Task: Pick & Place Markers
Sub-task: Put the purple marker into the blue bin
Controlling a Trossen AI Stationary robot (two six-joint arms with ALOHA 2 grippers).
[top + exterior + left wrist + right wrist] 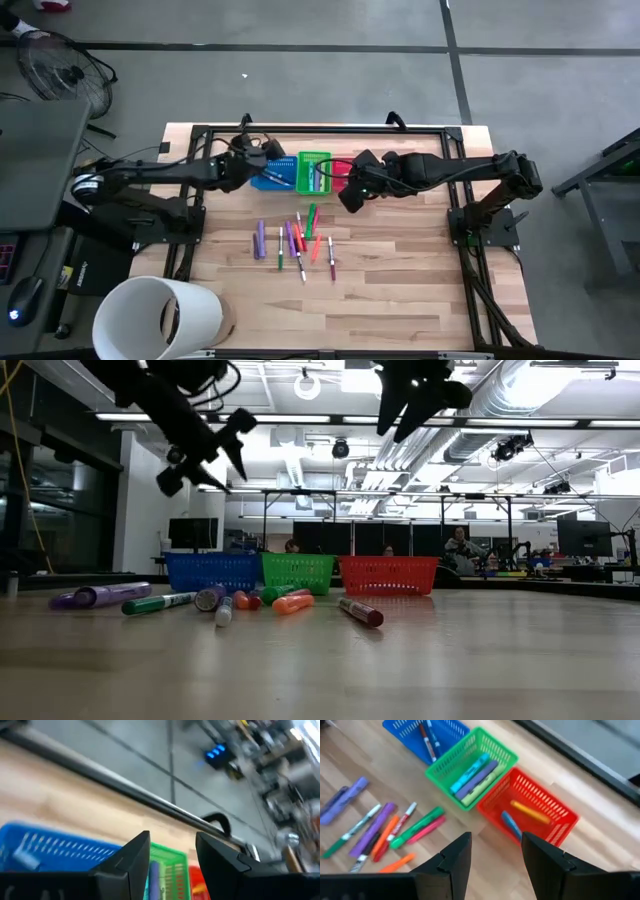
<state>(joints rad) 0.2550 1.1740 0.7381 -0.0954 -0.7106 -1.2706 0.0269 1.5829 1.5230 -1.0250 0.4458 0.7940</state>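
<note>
Loose markers (295, 243) are being left on the near desk (400, 290). Beyond, the left hand (268, 166), fingers apart and empty, is being held over the blue basket (272, 178); right hand (350, 197), parted, empty. Next pick is being called for.

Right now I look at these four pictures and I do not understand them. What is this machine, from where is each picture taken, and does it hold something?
Two robot arms work at a wooden table. One camera looks down from above, one sits at table height, and one rides on each wrist. Loose markers lie on the wood. Behind them stand a blue basket, a green basket and a red basket, each already holding markers. The left pincer hangs over the blue basket, the right pincer by the red one. Both are open and empty.
</note>
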